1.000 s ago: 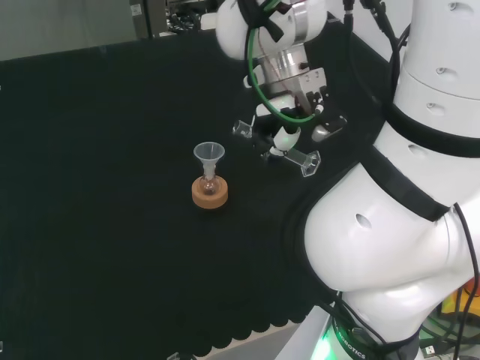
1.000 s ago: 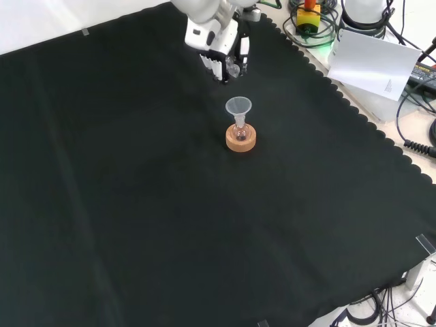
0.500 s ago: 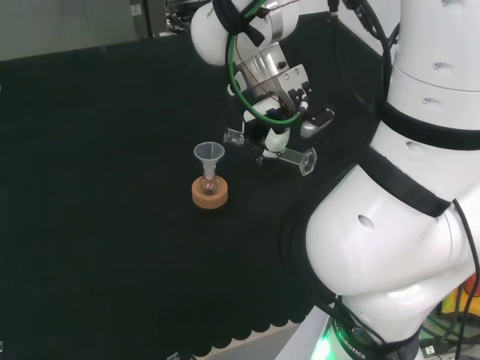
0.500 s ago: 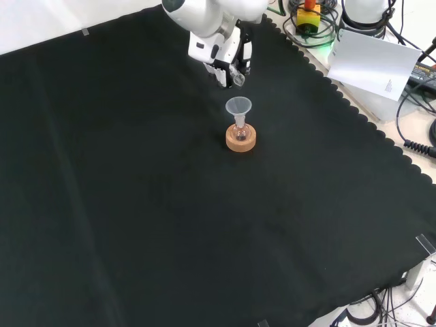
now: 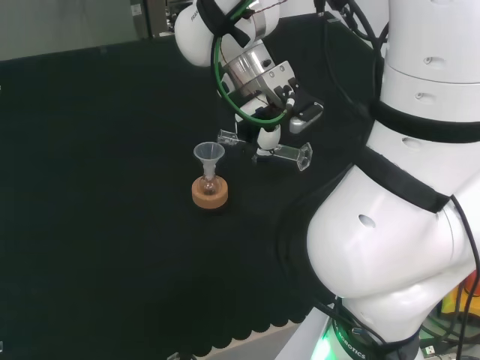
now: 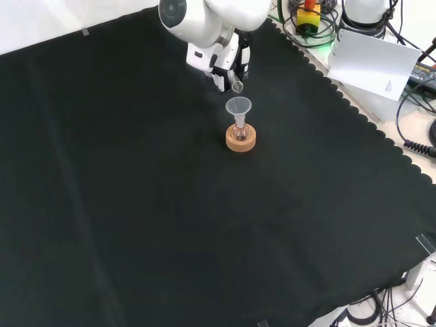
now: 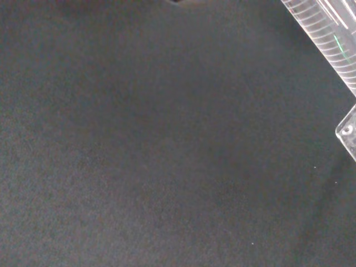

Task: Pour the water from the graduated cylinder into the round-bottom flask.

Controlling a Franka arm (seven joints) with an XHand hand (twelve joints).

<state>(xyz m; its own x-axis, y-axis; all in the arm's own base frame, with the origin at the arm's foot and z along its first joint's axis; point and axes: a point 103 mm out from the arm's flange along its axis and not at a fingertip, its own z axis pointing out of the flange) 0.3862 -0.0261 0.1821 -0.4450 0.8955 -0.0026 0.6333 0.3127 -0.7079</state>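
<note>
Hand (image 5: 271,133) curled round graduated cylinder (image 5: 289,154) at head view's upper centre, long axis near horizontal, mouth seemingly toward funnel (image 5: 209,154) on round-bottom flask (image 5: 209,185)

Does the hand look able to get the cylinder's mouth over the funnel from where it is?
Probably yes: the hand holds the graduated cylinder nearly level, its mouth just beside the funnel, nothing between them.

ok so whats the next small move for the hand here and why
Probably carry the clear graduated cylinder a little further toward the clear plastic funnel. The hand holds the cylinder nearly level, and in the head view its mouth sits just right of the funnel's rim on the small round-bottom flask in its cork ring stand, not yet over it.
</note>
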